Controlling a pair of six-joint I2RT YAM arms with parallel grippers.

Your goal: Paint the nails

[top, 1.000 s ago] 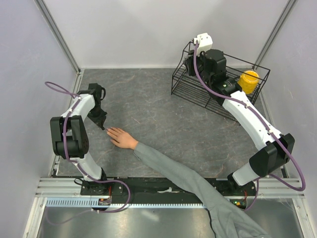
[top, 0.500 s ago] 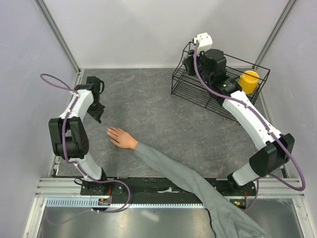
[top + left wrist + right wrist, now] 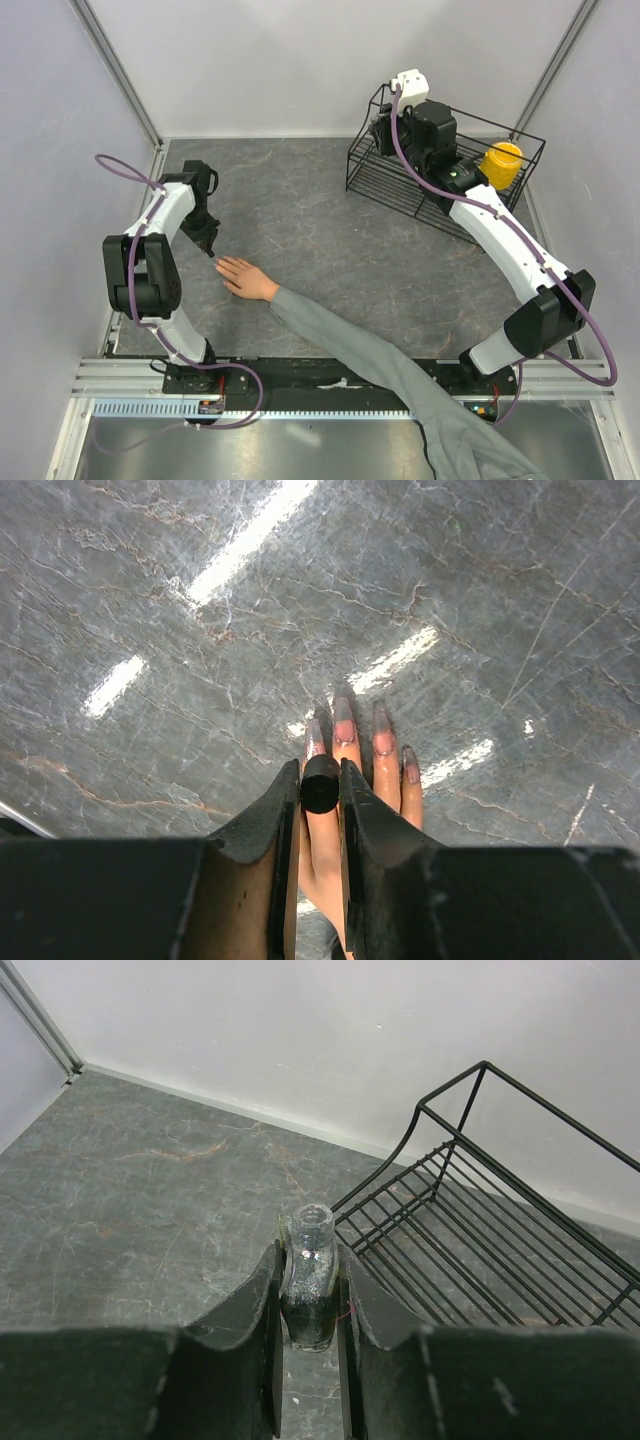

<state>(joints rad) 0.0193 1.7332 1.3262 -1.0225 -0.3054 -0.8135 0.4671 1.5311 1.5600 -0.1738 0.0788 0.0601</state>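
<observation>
The left gripper (image 3: 320, 776) is pinching a small black brush cap (image 3: 320, 788) close over the nails (image 3: 344, 723) of a hand (image 3: 247, 278) lying flat on the grey table (image 3: 150, 590). The right gripper (image 3: 309, 1260) is clamping an open glass bottle (image 3: 311, 1228) beside a wire basket (image 3: 470, 1210).

The left arm (image 3: 165, 222) and right arm (image 3: 500, 235) are white with black joints, each trailing a purple cable (image 3: 128, 275). The left tool (image 3: 320, 775) is black.

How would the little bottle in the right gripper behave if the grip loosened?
The bottle looks like smooth glass, so it would probably slip from the right gripper and could break. It is tall, narrow and uncapped, so it would likely tip and spill its dark contents.
</observation>
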